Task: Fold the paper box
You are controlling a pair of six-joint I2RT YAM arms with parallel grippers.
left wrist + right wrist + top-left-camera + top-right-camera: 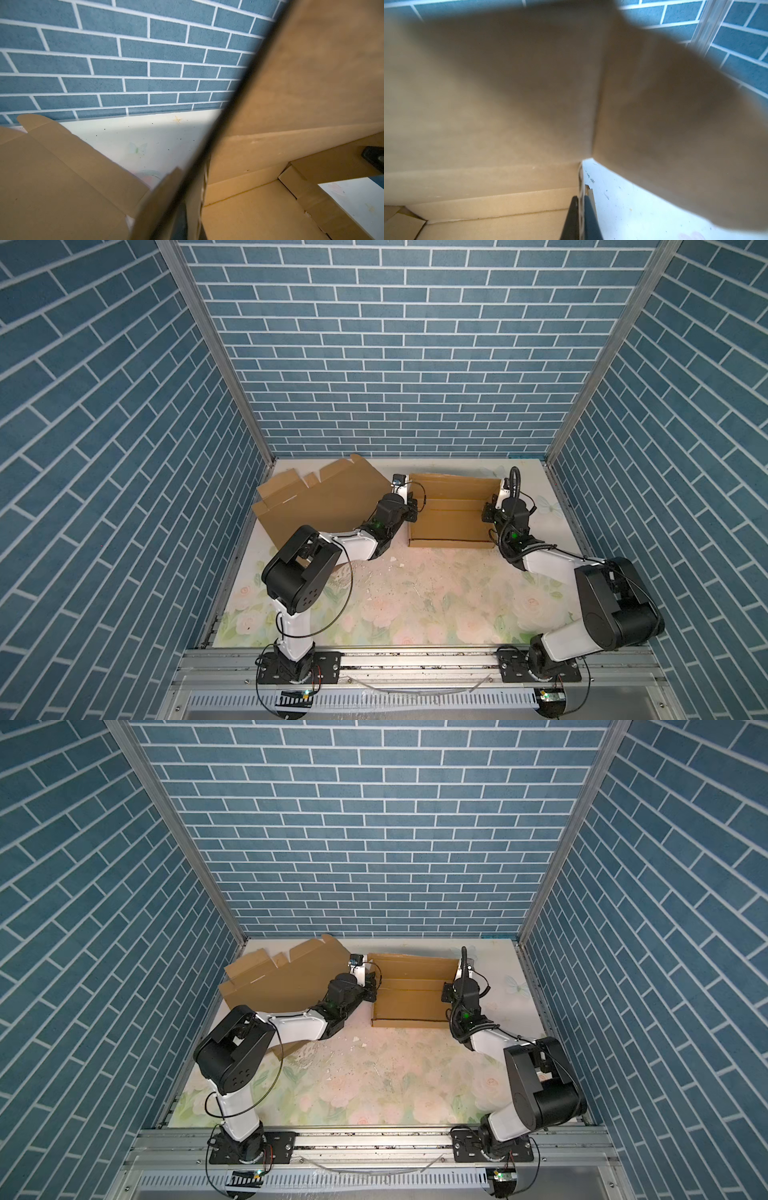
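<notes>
Gripping paper box (451, 516) by opposite side walls: left hand (413, 506) pinched shut on left wall, right hand (488, 512) pinched shut on right wall's top edge. Sitting open-topped on table (415, 593), flat cardboard blank (324, 502) just beside left wall. Risks, judged: tearing or creasing thin wall if pulled unevenly; dragging whole box sideways into blank; walls springing outward once released, given soft-looking creases; slipping off narrow pinched edge.

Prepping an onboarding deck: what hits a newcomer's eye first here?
The half-formed paper box at rear centre, with the left gripper and right gripper pinching its opposite side walls. Next, a second, unfolded cardboard sheet at rear left, all inside blue brick walls.
</notes>
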